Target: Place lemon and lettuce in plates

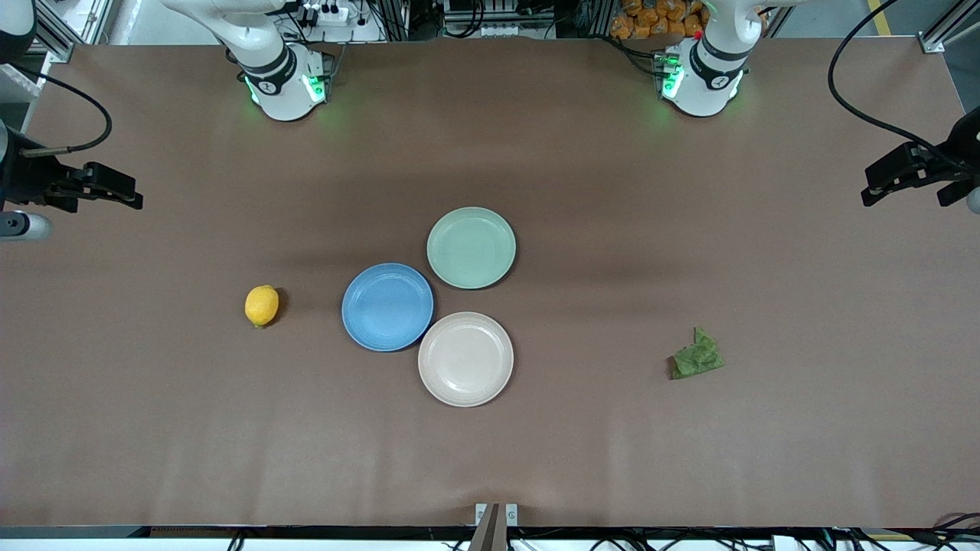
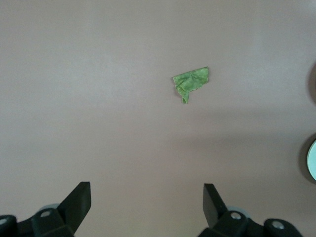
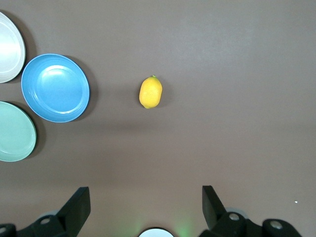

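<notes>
Left end effector (image 2: 146, 197): up in the air over bare tabletop (image 1: 689, 459) at the left arm's end, fingers spread wide, nothing between them. The lettuce (image 1: 697, 357) lies flat on the tabletop, well apart from this end effector, toward the plates from it.

Right end effector (image 3: 145, 200): up over the right arm's end of the tabletop, fingers equally wide apart, holding nothing. The lemon (image 1: 262, 305) rests on the tabletop well apart from it, between this end effector and the blue plate (image 1: 387, 307).

Blue plate, beige-pink plate (image 1: 465, 358) and mint-green plate (image 1: 471, 247) sit clustered mid-tabletop, rims touching or nearly so, all bare. Lemon near the blue plate, not touching. Both arms wait.
</notes>
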You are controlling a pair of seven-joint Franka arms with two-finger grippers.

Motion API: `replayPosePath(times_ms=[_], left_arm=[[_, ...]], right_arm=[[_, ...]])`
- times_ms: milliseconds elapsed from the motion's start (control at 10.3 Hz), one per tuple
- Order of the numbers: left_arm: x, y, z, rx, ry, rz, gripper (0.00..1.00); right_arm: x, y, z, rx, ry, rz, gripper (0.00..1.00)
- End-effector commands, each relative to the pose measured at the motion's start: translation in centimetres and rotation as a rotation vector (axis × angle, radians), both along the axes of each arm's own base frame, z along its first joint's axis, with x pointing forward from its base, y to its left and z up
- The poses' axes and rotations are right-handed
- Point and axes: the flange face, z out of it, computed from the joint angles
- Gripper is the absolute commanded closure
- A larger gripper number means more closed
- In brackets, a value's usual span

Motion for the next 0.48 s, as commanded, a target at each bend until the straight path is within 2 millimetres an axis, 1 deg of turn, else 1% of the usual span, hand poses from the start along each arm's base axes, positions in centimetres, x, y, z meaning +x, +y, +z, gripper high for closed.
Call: replayPosePath(times_ms=[0, 194, 290, 387], left_arm=[[-0.4, -0.1, 0.4, 0.014, -0.006, 0.000, 0.00], [-0.3, -0.4, 0.2, 0.011, -0.003, -0.004, 0.00], [0.5, -0.3, -1.3, -0.005, 0.024, -0.004, 0.00], [1.6, -0.3, -3.4, -0.064, 0.055, 0.000, 0.00]], right_arm=[[-0.3, -0.2, 0.1, -0.002, -0.002, 0.007, 0.00], [-0.3, -0.2, 0.0, -0.002, 0.001, 0.007, 0.00], [-0.3, -0.2, 0.0, -0.002, 0.001, 0.007, 0.00], [-0.3, -0.2, 0.0, -0.002, 0.001, 0.007, 0.00]])
